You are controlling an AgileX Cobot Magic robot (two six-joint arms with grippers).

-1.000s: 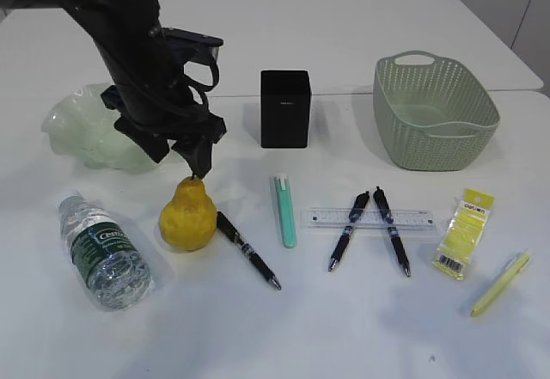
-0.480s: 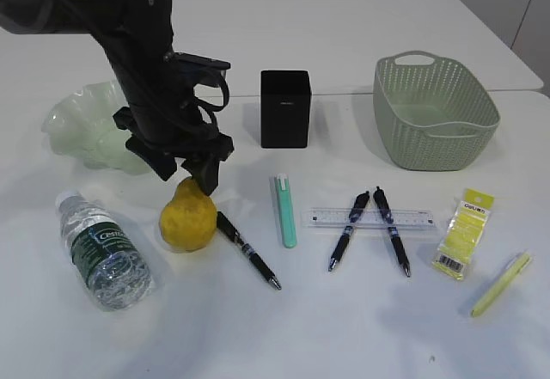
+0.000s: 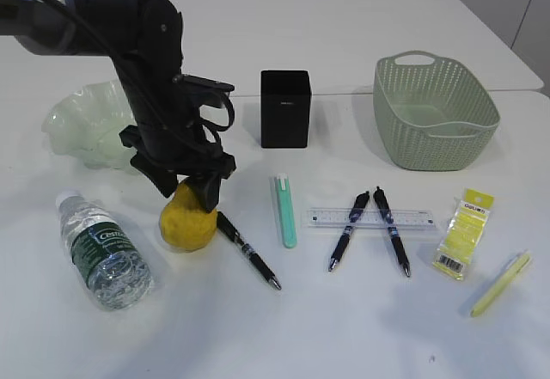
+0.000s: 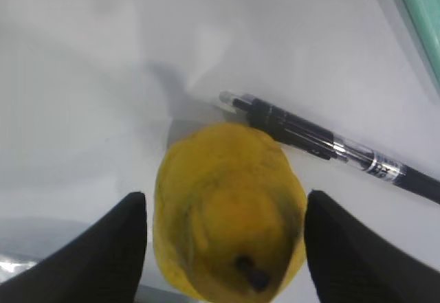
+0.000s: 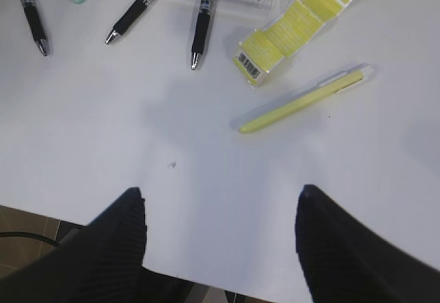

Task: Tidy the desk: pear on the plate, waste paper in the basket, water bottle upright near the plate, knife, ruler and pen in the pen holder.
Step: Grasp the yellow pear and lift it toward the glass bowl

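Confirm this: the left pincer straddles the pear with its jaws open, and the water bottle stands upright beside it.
One thing is wrong: the water bottle lies on its side, as the exterior view shows. The rest holds: the left pincer straddles the pear with its jaws open, one on each side.

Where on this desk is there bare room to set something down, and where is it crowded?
Free: the front strip below the pens and the yellow stick; the stretch between pen holder and basket.
Crowded: the middle row from water bottle and pear to the ruler.
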